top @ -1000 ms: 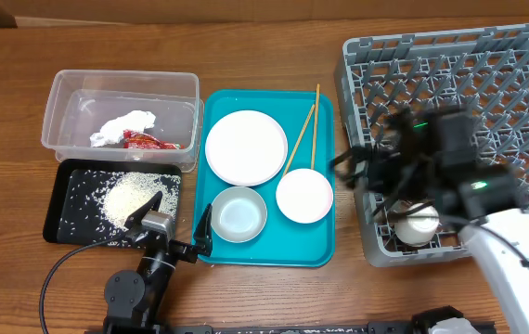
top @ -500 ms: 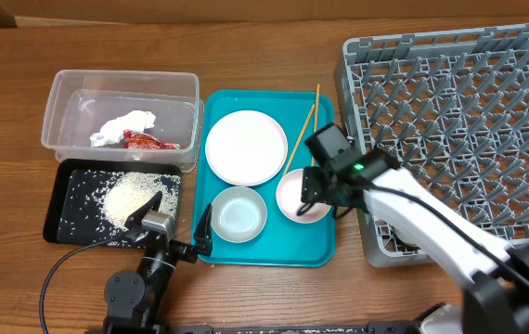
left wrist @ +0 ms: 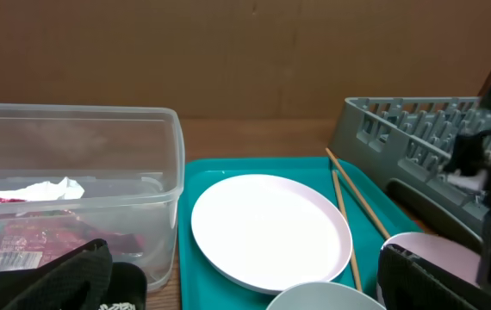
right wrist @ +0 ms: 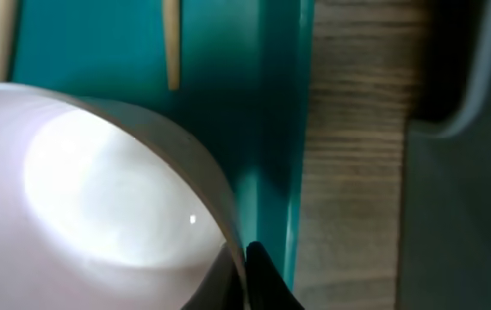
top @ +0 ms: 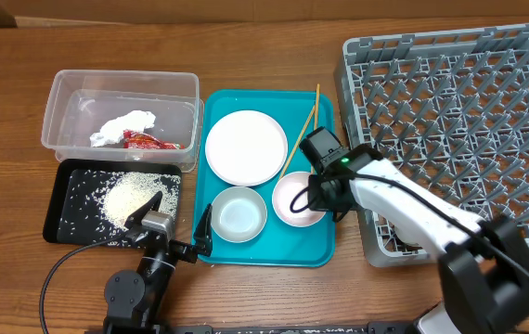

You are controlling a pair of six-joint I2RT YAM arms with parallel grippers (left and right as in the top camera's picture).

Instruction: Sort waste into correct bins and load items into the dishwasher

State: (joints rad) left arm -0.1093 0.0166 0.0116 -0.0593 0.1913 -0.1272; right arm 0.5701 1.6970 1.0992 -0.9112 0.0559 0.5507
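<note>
A pink bowl (top: 292, 199) sits on the teal tray (top: 316, 246), and my right gripper (top: 318, 197) is shut on its right rim. In the right wrist view the two fingers pinch the thin wall of the pink bowl (right wrist: 99, 198), one inside and one outside, at my gripper (right wrist: 244, 277). A white plate (top: 246, 147), a white bowl (top: 239, 213) and two chopsticks (top: 302, 139) also lie on that tray. The grey dishwasher rack (top: 459, 111) stands to the right. My left gripper (top: 174, 224) rests open by the tray's near left corner, holding nothing.
A clear tub (top: 60, 93) at the left holds a white tissue (top: 123, 126) and a red wrapper (top: 148, 141). The black tray (top: 60, 218) below it carries a heap of rice (top: 133, 195). A strip of bare wood (right wrist: 349, 172) separates the teal tray from the rack.
My right arm swung from over the rack down to the tray and its jaws closed on the pink bowl's rim; the bowl shifted slightly left. The left arm stayed still.
</note>
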